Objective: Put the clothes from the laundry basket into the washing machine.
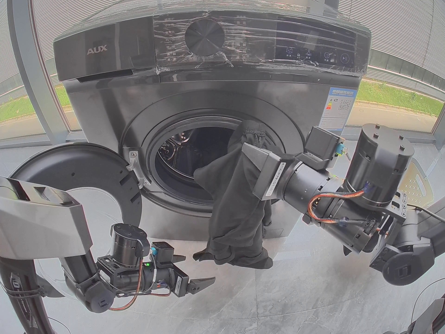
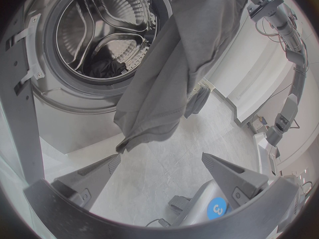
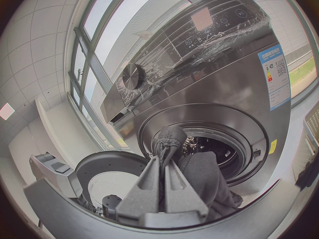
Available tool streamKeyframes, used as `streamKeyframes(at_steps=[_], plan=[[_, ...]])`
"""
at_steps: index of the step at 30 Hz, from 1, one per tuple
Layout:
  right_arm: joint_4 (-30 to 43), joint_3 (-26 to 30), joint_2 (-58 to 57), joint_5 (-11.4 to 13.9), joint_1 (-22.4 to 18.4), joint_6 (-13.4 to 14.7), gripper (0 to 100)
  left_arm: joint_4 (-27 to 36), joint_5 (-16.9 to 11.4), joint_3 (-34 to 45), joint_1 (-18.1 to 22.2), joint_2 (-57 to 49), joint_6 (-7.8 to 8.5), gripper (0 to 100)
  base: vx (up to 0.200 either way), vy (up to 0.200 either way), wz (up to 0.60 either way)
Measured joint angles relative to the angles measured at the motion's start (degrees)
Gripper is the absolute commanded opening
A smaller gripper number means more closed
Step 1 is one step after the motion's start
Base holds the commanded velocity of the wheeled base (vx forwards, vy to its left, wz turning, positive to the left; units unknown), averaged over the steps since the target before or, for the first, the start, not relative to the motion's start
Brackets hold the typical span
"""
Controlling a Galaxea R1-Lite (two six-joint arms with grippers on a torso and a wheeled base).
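One dark garment (image 1: 236,200) hangs vertically, pinched atop by the right gripper (image 3: 162,165); left wrist view reveals another cloth (image 2: 104,68) inside the drum (image 2: 99,24); left gripper (image 2: 160,155) gapes wide.

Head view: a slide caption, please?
Right gripper holds a dark garment at the open washing machine; left gripper open.

- Daylight is let in through the windows (image 1: 398,19) (behind the washing machine (image 1: 116,103)).
- Glare is thrown off its plastic wrap (image 1: 259,28).
- Edges are curved, corners darkened.
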Motion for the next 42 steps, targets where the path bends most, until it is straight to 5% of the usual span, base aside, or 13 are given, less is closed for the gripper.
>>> streamKeyframes(at_steps=[39,40,42], plan=[[-0.4,0.4,-0.3,0.0,0.7,0.1,0,-5.2,1.1,-12.7,3.1,16.2,-0.02,100,0.0,0.0,0.0],[-0.4,0.4,-0.3,0.0,0.7,0.1,0,-5.4,1.2,-13.3,3.2,16.7,-0.05,0,0.0,0.0,0.0],[-0.4,0.5,-0.4,0.0,0.7,0.1,0,-6.1,1.4,-14.2,3.8,17.9,0.13,0,0.0,0.0,0.0]])
